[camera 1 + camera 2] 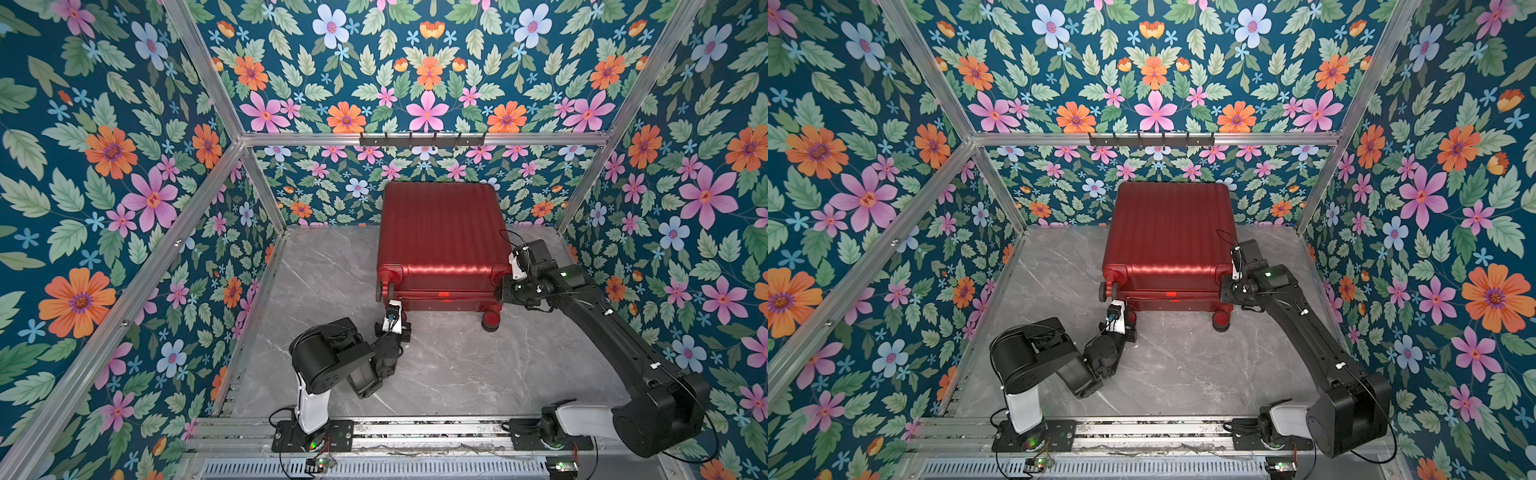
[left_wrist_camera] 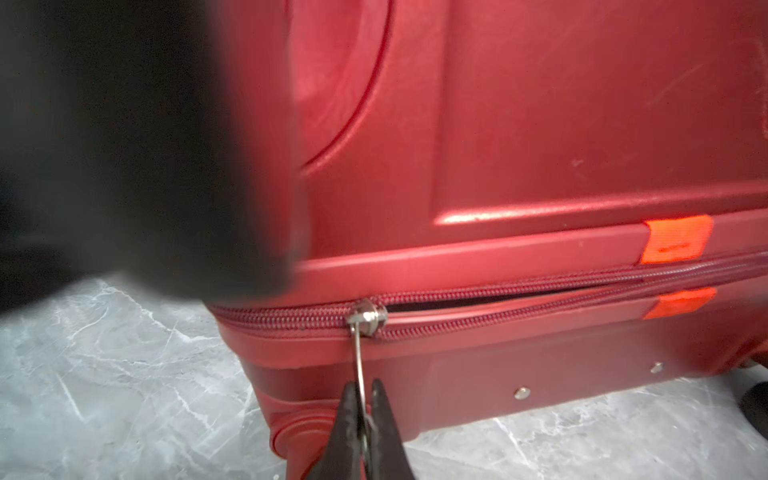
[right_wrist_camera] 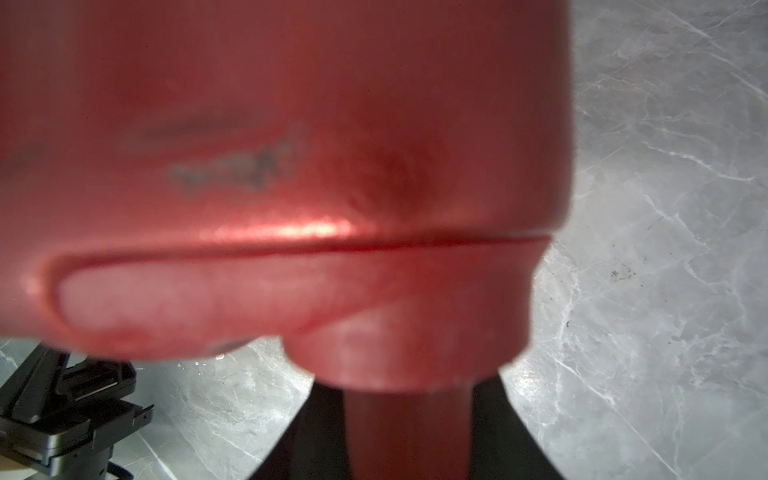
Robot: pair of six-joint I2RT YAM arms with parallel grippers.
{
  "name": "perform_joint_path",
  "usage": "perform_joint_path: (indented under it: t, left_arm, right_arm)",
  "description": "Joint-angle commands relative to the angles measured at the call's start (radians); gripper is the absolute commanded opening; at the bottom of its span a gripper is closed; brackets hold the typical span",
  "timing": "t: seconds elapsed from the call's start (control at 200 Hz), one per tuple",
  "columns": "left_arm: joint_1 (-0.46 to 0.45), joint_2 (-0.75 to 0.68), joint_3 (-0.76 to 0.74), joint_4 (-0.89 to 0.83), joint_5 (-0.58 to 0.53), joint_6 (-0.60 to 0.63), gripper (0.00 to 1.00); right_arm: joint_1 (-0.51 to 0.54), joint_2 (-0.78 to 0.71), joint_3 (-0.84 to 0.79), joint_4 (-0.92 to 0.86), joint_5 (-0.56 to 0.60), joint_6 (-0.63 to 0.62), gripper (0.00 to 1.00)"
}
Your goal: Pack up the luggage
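Note:
The luggage (image 1: 440,232) (image 1: 1171,232), a dark-red ribbed hard-shell case, lies flat with its lid down at the back of the marble table (image 1: 457,374). My left gripper (image 2: 365,388) (image 1: 392,305) is at its near left corner, shut on the thin metal pull ring (image 2: 359,357) of the zipper slider (image 2: 368,316). Past the slider the zipper gapes a dark slit (image 2: 478,301). My right gripper (image 3: 409,436) (image 1: 503,286) is at the near right corner, its black fingers (image 3: 316,436) closed on a red caster wheel (image 3: 409,415) of the luggage (image 3: 291,145).
A lower red caster (image 1: 491,321) rests on the table near the right arm. Orange tabs (image 2: 677,245) mark the zipper seam. A black hook rail (image 1: 422,139) hangs on the back frame bar. Floral walls and aluminium posts close in three sides.

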State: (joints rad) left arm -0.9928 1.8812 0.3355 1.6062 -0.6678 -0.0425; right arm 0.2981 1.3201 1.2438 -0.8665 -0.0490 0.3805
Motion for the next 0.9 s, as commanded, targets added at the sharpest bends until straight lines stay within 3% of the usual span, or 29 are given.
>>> perform_joint_path:
  t: [0.0,0.535,0.685,0.895]
  left_arm:
    - [-0.048,0.002,0.018,0.024,0.386,0.041,0.00]
    - [-0.104,-0.022,0.049,-0.020,0.399,0.059,0.00]
    - [-0.105,-0.037,0.016,0.022,0.329,0.045,0.00]
    - [-0.061,-0.137,-0.128,0.066,0.215,-0.014,0.50]
  right_arm:
    - [0.015,0.005,0.002,0.080,-0.163,0.000,0.00]
    - [0.026,0.015,0.012,0.087,-0.166,0.006,0.00]
    - [0.027,0.014,0.014,0.084,-0.160,0.003,0.00]
    - [0.026,0.003,0.022,0.069,-0.135,-0.008,0.00]
